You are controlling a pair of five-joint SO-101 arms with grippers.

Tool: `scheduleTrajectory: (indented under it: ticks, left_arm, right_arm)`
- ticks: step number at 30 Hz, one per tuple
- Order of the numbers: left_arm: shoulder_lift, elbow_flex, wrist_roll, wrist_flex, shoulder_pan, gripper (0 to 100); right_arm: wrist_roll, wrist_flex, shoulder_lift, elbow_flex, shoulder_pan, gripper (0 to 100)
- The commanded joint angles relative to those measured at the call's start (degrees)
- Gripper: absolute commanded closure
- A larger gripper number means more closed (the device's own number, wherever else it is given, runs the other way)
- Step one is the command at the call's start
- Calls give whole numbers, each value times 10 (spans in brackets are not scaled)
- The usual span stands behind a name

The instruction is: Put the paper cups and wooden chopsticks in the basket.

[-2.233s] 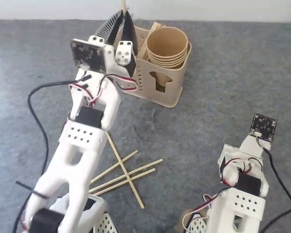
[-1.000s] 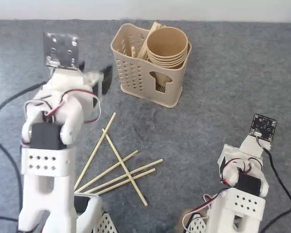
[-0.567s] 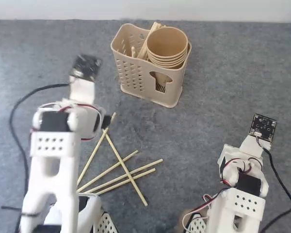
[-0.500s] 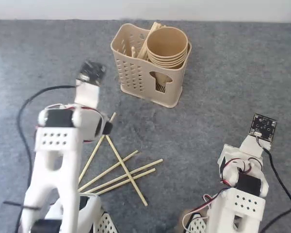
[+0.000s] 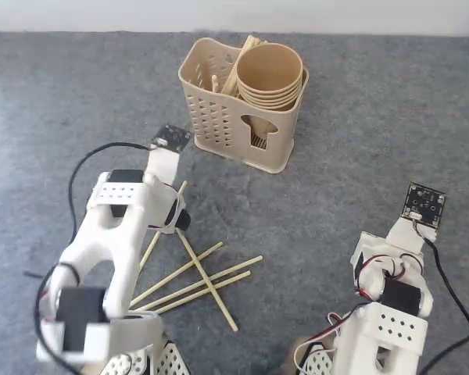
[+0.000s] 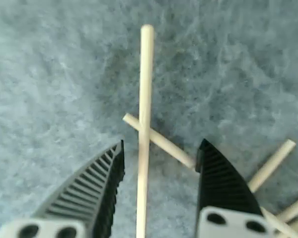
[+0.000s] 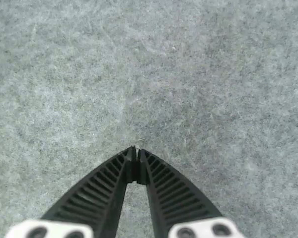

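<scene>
A beige slotted basket (image 5: 219,117) stands at the back of the grey mat, holding a stack of paper cups (image 5: 270,74) and some wooden chopsticks (image 5: 246,47). Several more chopsticks (image 5: 199,277) lie crossed on the mat in front. My left gripper (image 5: 174,219) hangs low over their upper end. In the left wrist view it (image 6: 162,145) is open, its jaws on either side of one chopstick (image 6: 145,99) that lies across another (image 6: 164,144). My right gripper (image 7: 136,149) is shut on nothing above bare mat.
The right arm (image 5: 391,289) sits folded at the front right, well away from the chopsticks. Open grey mat (image 5: 359,133) stretches between it and the basket. A black cable (image 5: 86,168) loops beside the left arm.
The left arm drew back from the basket, swung left, then came down over the loose chopsticks. The right arm has kept still.
</scene>
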Motion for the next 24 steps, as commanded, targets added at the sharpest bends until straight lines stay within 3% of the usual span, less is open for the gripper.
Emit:
scheduleTrajectory:
  ticks: [1,7,14,20,24]
  left_arm:
    - [42,-9,-13,-33,-4,798]
    - [56,-44,-13,4,3,997]
    - [51,-75,-10,53,11,987]
    - [51,-175,-8,136,5,987]
    - [51,-265,39,193,5,987]
  right_arm:
    - [14,-7,-11,-6,4,990]
    - [14,-7,-11,-6,4,990]
    - [14,-7,-11,-6,4,990]
    - [14,-7,-11,-6,4,990]
    - [14,-7,-11,-6,4,990]
